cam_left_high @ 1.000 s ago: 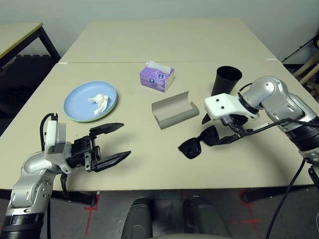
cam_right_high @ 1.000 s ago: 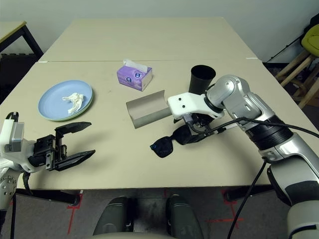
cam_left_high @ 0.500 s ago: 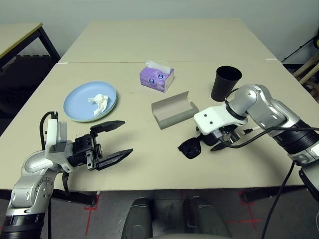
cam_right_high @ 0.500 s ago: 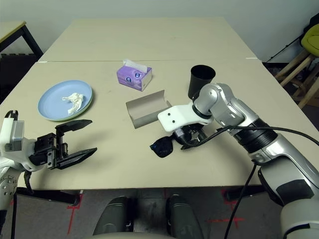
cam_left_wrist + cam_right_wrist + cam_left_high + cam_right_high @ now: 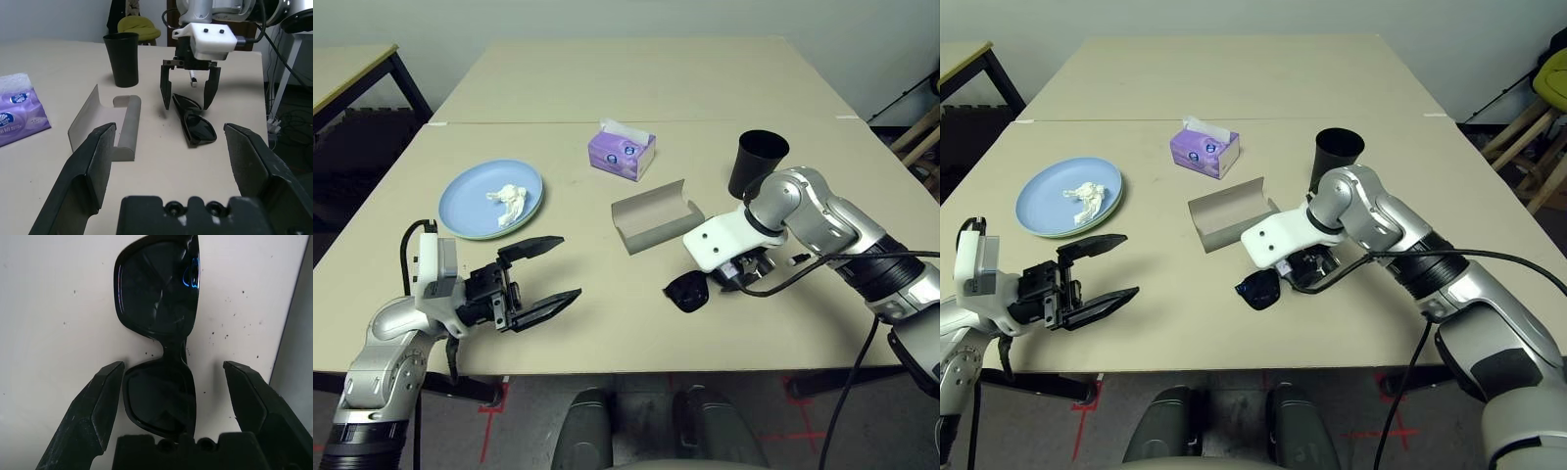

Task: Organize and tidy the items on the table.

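change: the right gripper (image 5: 174,364) is being brought further inward over the black sunglasses (image 5: 159,396), and the black tumbler (image 5: 756,164) is being left more in the open at two o'clock from the case.
meaning: a pick-up is apparently being set up; nothing is being tidied yet.
right claw: its fingers are being held wide apart, one on each side of the sunglasses; nothing is being gripped.
left claw: the left gripper (image 5: 570,266) is being held open and empty, at eight o'clock from the case.
sunglasses: these are being supported by the table (image 5: 607,343), near five to six o'clock from the case.
grey glasses case (image 5: 658,235): it is being left open, with nothing being held in its trough.
plates: the crumpled tissue (image 5: 511,203) is being carried by the light blue plate (image 5: 475,201), stacked on a pale green one, at nine o'clock.
tissue box (image 5: 619,155): a white sheet is being held in its top, near eleven o'clock.
tumbler contents: cannot be told.
next: the fingers are probably needing to be closed squarely, as the lenses are risking being pinched or slid.
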Robot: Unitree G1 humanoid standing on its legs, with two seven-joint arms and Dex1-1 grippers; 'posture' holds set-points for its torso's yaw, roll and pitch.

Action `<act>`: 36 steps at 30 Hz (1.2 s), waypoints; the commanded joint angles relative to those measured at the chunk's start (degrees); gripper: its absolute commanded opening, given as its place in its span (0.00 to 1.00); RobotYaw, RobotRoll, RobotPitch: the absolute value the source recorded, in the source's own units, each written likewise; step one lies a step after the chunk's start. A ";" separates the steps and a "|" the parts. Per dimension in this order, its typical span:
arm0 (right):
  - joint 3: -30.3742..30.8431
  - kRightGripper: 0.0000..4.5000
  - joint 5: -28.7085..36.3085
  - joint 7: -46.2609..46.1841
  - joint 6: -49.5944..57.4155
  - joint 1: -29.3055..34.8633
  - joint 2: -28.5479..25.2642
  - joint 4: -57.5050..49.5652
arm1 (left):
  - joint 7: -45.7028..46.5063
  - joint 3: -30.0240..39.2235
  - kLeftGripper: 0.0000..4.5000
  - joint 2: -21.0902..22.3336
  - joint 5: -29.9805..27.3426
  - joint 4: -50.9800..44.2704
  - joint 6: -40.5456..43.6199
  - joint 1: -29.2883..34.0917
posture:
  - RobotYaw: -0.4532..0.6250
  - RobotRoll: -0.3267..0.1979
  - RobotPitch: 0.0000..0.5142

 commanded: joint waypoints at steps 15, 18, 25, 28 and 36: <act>4.51 1.00 3.58 3.35 7.35 -3.30 -1.86 -4.68 | 1.58 -1.26 1.00 -0.24 0.84 -2.57 1.22 0.60 | 0.57 0.62 0.14; 5.51 1.00 4.13 3.35 7.79 -3.40 -2.32 -4.96 | 1.93 -1.30 1.00 -0.35 0.79 -2.99 1.31 0.82 | 0.58 0.62 0.15; 6.00 1.00 4.31 3.35 8.85 -2.43 -2.44 -6.26 | 2.59 -1.32 1.00 -0.40 0.80 -3.54 1.52 1.10 | 0.58 0.62 0.15; 5.41 1.00 3.58 3.27 9.33 -1.39 -2.07 -7.04 | 2.77 -1.34 1.00 -0.36 0.80 -3.65 1.65 1.14 | 0.58 0.62 0.15; 4.19 1.00 1.76 1.38 10.91 2.29 -2.50 -11.05 | 2.96 -1.38 1.00 -0.37 0.67 -3.44 1.77 0.85 | 0.57 0.62 0.14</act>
